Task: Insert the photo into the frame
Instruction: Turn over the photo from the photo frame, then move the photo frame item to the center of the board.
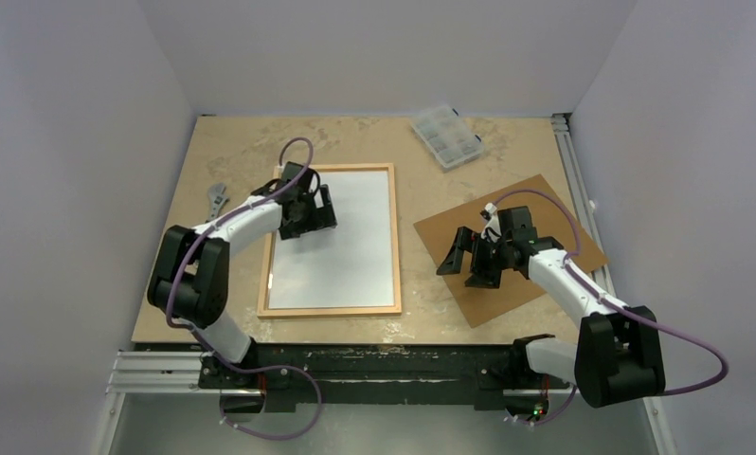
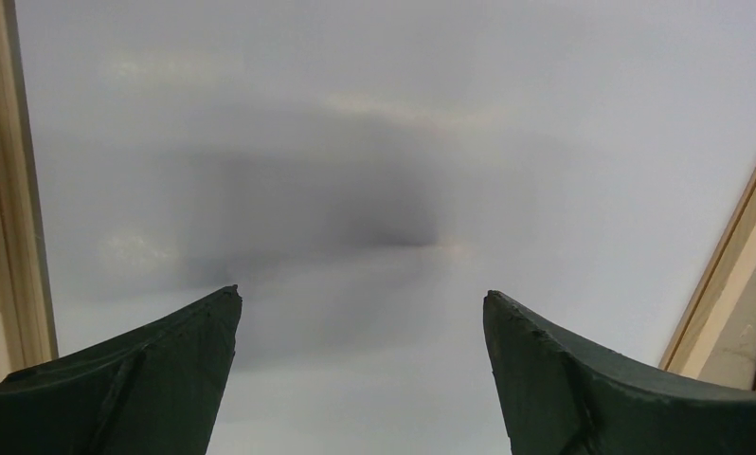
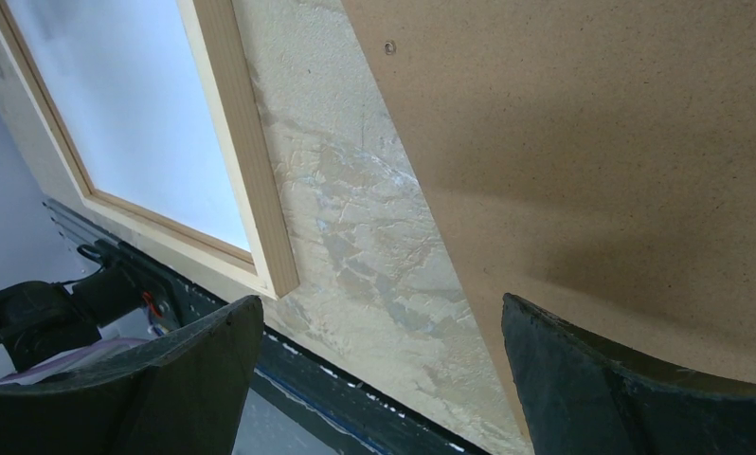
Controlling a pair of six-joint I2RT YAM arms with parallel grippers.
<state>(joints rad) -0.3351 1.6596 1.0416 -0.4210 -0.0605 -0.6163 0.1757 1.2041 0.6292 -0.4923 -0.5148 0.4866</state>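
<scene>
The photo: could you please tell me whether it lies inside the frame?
In, it seems: the photo, white back up, fills the frame edge to edge; no print side shows.

— What sort of place is this?
— A robotics lab, a test cell by the look of it. A left arm (image 1: 246, 218) and a right arm (image 1: 573, 284) are bolted to a metal rail (image 1: 156, 365) at the near edge of a scuffed tabletop (image 1: 355, 133).
— Not a workshop?
— Plain white panels (image 1: 71, 142) wall it in left, right and far. Purple cables (image 1: 298, 140) loop off the arms. A clear parts box (image 1: 446, 136) sits at the far side, and a wrench (image 1: 216, 199) lies at the left.
</scene>
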